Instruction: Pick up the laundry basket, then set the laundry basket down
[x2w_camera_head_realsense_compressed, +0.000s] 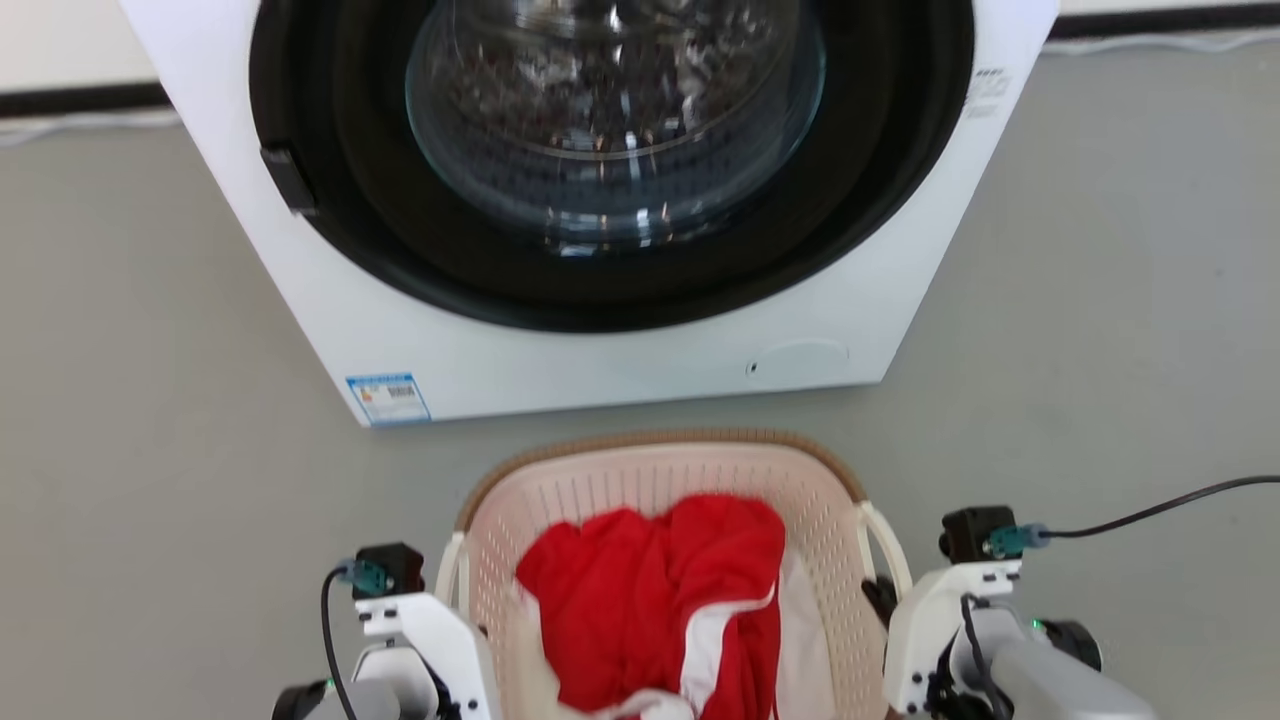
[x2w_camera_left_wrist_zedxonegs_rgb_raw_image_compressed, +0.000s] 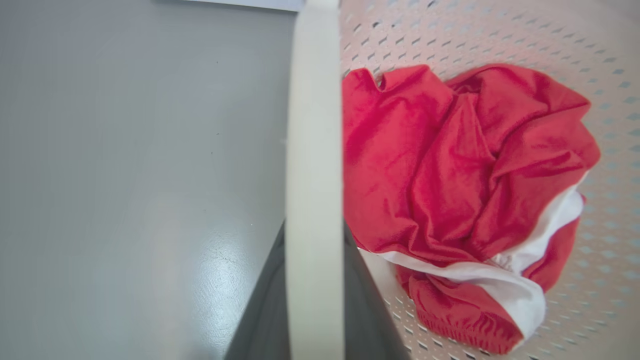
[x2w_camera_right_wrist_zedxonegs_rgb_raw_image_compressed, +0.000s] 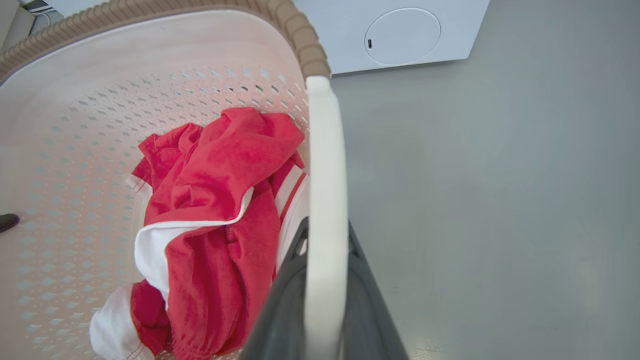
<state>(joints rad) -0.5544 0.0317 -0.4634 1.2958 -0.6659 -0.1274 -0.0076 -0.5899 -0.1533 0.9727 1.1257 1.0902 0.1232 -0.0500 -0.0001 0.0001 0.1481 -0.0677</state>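
Symmetry looking good.
Small cream perforated plastic laundry basket (x2w_camera_head_realsense_compressed: 600, 490) is sitting square between left gripper (x2w_camera_left_wrist_zedxonegs_rgb_raw_image_compressed: 314, 230) and right gripper (x2w_camera_right_wrist_zedxonegs_rgb_raw_image_compressed: 326, 225), each clamping a white side handle (x2w_camera_left_wrist_zedxonegs_rgb_raw_image_compressed: 312, 125).

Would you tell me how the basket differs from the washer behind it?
The basket is cream and perforated with a brown rim; the washer is smooth white with a dark round door. The basket is far smaller than the washer. The left hand and right hand grip the basket's handles; nothing touches the washer. Both are pale.
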